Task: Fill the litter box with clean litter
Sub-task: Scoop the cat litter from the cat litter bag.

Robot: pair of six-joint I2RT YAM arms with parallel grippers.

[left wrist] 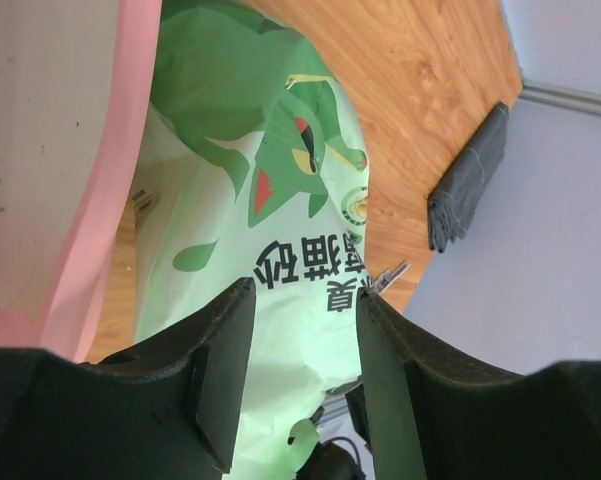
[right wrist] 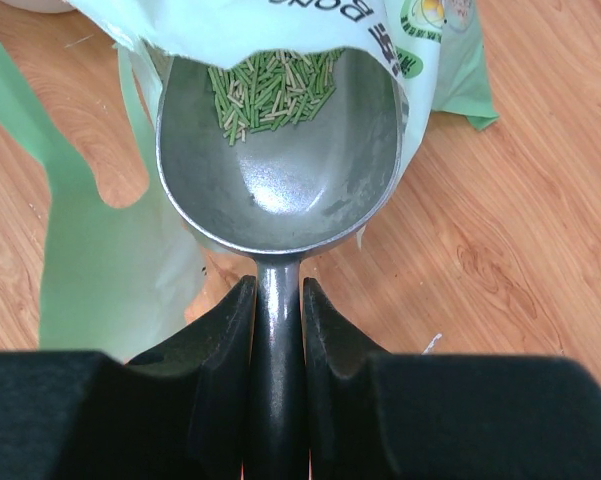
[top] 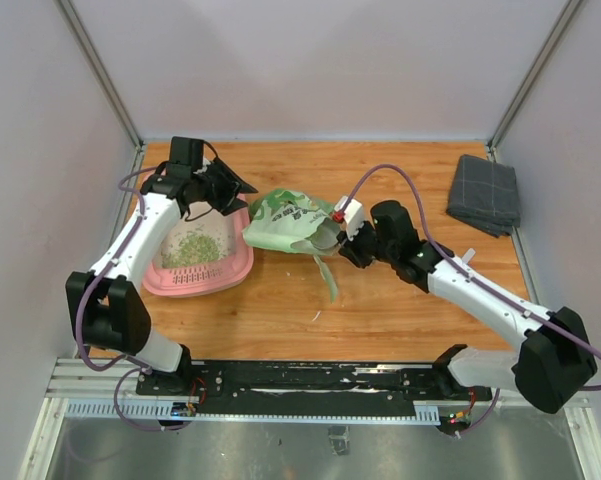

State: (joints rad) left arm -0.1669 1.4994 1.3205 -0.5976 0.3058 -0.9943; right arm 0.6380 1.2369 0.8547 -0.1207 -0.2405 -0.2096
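Observation:
The pink litter box (top: 202, 288) sits at the left of the table, with a heap of clean litter (top: 190, 248) inside it. Its pink rim (left wrist: 108, 190) runs down the left of the left wrist view. My left gripper (top: 232, 190) hovers over the box's far right corner, open, and the printed green bag (left wrist: 270, 190) shows beyond its gap (left wrist: 305, 300). My right gripper (right wrist: 278, 292) is shut on the handle of a grey metal scoop (right wrist: 280, 180). The scoop's bowl pokes into the bag's mouth (right wrist: 280, 20), and green pellets of litter (right wrist: 275, 85) lie at its front.
The green bag (top: 285, 222) lies crumpled mid-table between both grippers, and a torn strip of it (top: 329, 277) trails toward the near edge. A folded grey cloth (top: 483, 193) lies at the far right by the wall. White walls close in the left, back and right.

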